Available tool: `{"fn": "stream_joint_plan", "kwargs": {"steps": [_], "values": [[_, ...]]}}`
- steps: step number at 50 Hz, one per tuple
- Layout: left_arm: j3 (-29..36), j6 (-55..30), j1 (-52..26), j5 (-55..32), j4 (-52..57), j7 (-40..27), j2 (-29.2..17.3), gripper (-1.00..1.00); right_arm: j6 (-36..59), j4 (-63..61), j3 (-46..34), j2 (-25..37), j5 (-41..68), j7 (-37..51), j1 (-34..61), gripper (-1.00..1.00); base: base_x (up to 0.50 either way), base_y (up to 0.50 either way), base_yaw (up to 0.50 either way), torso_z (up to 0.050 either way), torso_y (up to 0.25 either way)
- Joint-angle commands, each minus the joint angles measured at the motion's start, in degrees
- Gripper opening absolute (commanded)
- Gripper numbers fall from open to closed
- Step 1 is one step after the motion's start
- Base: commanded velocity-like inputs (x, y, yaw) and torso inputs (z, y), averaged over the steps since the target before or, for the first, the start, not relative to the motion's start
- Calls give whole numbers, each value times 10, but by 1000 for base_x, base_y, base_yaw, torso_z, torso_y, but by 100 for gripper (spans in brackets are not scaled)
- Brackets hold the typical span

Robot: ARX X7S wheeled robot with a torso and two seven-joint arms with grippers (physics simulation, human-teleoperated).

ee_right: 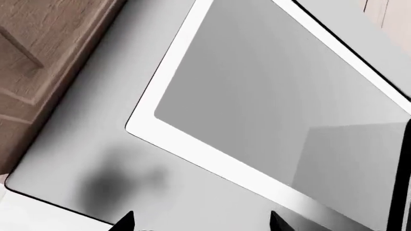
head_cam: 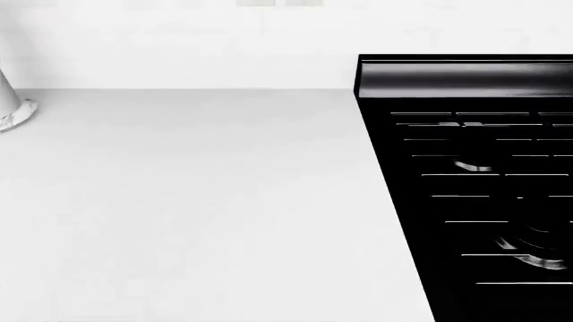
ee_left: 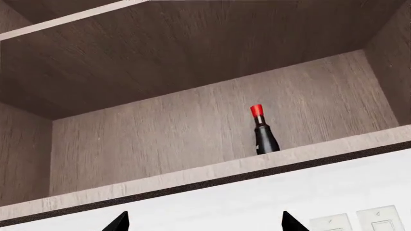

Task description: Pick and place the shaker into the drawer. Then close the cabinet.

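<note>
Head view: I see a plain white worktop (head_cam: 197, 201) running back to a white wall; a black cooktop (head_cam: 484, 194) is set into its right side, reaching the near edge, with a raised black back panel along its far edge; thin pale grate lines and two dim burner rings show on it; a grey-white rounded base (head_cam: 11, 111) stands at the worktop's far left edge, cut off by the frame; neither arm appears here.

Left wrist view: my left hand (ee_left: 205, 224) shows only as two dark fingertips (ee_left: 119, 222) set well apart with nothing between them, so it is released; beyond it, an open wooden wall cabinet (ee_left: 160, 130) of grey-brown grain; on its shelf, near the front lip, stands a dark bottle (ee_left: 263, 132) with a red cap, upright; two pale wall switches (ee_left: 359, 222) sit on the white wall below the shelf.

Right wrist view: my right hand (ee_right: 200, 222) likewise shows two dark tips spread wide, released and holding nothing; beyond it, the grey metal underside of a range hood with a white-rimmed panel; brown wood panelling (ee_right: 45, 53) borders one side; a soft dark shadow lies on the grey surface near the tips.

Shaker: the dark, red-capped bottle on the open cabinet's shelf; drawer: not visible in any view; I cannot tell where it lies.
</note>
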Motion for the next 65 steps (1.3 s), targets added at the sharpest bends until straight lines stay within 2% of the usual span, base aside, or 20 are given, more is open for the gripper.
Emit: {"fn": "stream_joint_plan", "kwargs": {"steps": [1,7,14,17,21,24,29,37,43,47,49,50,52,54,56,59,65], "values": [[-4,-3,4,-5,8,-4,-1,100,11,-10,13,-13,-9,21,33,100,0,0,0,0,0],[-19,-5,25,-14,17,-15,-1,100,30,-38,-40,-71,-30,5,142,100,0,0,0,0,0],[-75,2,109,-42,52,-34,-7,100,45,-64,-46,-231,-405,-250,149,100,0,0,0,0,0],[-106,7,154,-54,70,-40,-11,100,33,-48,-65,-267,-478,-294,149,100,0,0,0,0,0],[-145,10,206,-66,87,-44,-17,100,11,-18,-108,-285,-517,-311,147,100,0,0,2,0,2],[-177,13,244,-75,99,-47,-20,100,-23,7,-135,-290,-504,-335,132,100,0,0,3,0,0],[-238,18,320,-87,123,-50,-14,100,-89,68,-104,-318,-443,-370,80,100,0,0,3,0,0],[-340,37,465,-82,155,-38,22,100,-224,226,-166,-370,-424,-373,30,100,0,0,2,0,0],[-411,55,566,-76,176,-14,60,100,-337,400,-196,-439,-429,-346,36,100,0,0,4,0,0],[-440,69,621,-70,188,4,89,100,-427,551,-215,-491,-434,-327,52,100,8,0,6,0,0],[-454,75,645,-70,194,12,103,100,-495,670,-220,-529,-431,-311,67,100,11,0,5,0,0],[-461,78,658,-69,198,17,111,100,-528,724,-243,-541,-405,-295,78,100,0,0,5,0,0],[-473,84,680,-69,204,25,124,100,-552,769,-358,-542,-285,-248,95,100,5,0,4,0,0],[-483,89,697,-67,206,32,134,100,-566,791,-461,-542,-177,-220,105,100,5,0,0,0,0],[-493,92,710,-67,207,37,141,100,-577,801,-522,-542,-114,-204,107,100,5,0,2,0,0],[-508,96,730,-70,211,44,152,100,-583,805,-563,-542,-77,-193,103,100,0,0,1,0,0],[-543,101,770,-78,222,55,173,100,-579,818,-573,-542,-74,-189,88,100,0,0,0,0,0]]}}
